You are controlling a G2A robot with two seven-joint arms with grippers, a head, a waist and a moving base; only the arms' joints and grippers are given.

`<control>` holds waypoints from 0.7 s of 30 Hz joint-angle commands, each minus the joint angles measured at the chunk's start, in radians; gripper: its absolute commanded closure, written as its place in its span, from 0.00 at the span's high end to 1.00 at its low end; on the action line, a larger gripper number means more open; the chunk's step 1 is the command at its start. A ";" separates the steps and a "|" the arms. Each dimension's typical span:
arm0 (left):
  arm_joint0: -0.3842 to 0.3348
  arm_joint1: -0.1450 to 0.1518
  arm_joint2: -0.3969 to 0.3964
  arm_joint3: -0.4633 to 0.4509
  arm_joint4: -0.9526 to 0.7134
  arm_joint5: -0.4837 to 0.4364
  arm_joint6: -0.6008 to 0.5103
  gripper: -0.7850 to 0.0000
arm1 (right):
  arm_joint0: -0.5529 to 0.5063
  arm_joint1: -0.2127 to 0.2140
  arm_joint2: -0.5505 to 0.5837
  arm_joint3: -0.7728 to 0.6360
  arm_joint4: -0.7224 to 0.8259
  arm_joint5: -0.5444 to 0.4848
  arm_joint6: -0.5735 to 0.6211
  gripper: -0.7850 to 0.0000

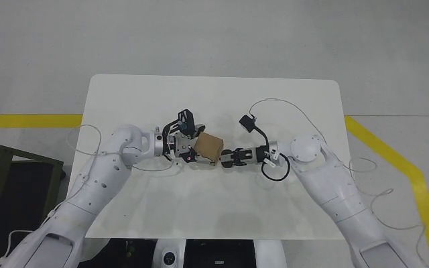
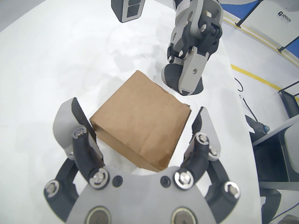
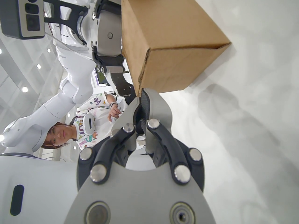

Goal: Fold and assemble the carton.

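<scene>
Carton (image 1: pixel 209 147) sits near the middle of the white table (image 1: pixel 281 201), between your two grippers.

Left gripper (image 2: pixel 139 106): jaws spread wide and bracketing the carton across its width. One pad (image 2: pixel 81 117) sits close to a corner and the other stands clear of the opposite edge, so this gripper is not holding the box.

Right gripper (image 3: pixel 140 95): fingers closed together with nothing between them. The tips butt against the carton's lower corner edge, on the side away from your left gripper.

Progress, as a judgement: you are late in the task.
- The carton already stands as a squared-up box.
- The broad brown face in the left wrist view is flat and closed.
- The two faces in the right wrist view meet at a clean corner.
- No flap sticks out in any view.
- One seam along the edge by your right fingertips looks ragged, with a thin dark gap along it. What is left is probably pressing that seam home, then checking the ends.

Hard to make out:
- The underside is hidden, and you can't tell whether the box rests fully on the table or is tipped on one edge.
- The top view shows the carton too small to read any seams.
- Whether the far left pad truly bears on the cardboard is unclear.
</scene>
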 commanded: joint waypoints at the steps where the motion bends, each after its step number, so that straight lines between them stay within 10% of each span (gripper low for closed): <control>1: 0.005 0.006 -0.012 -0.012 -0.018 0.000 -0.006 1.00 | -0.007 0.004 0.013 -0.011 -0.002 -0.017 -0.007 0.00; 7: 0.018 0.024 -0.075 -0.050 -0.063 0.012 -0.007 1.00 | -0.036 0.020 0.078 -0.039 -0.006 -0.136 -0.040 0.05; 14: 0.028 0.041 -0.161 -0.077 -0.119 0.082 -0.014 1.00 | -0.072 0.043 0.168 -0.066 -0.039 -0.317 -0.085 0.48; 17: 0.030 0.047 -0.191 -0.077 -0.140 0.105 -0.023 1.00 | -0.086 0.051 0.208 -0.065 -0.061 -0.387 -0.122 1.00; 21: 0.029 0.055 -0.228 -0.070 -0.150 0.123 -0.036 1.00 | -0.113 0.063 0.270 -0.063 -0.095 -0.490 -0.203 1.00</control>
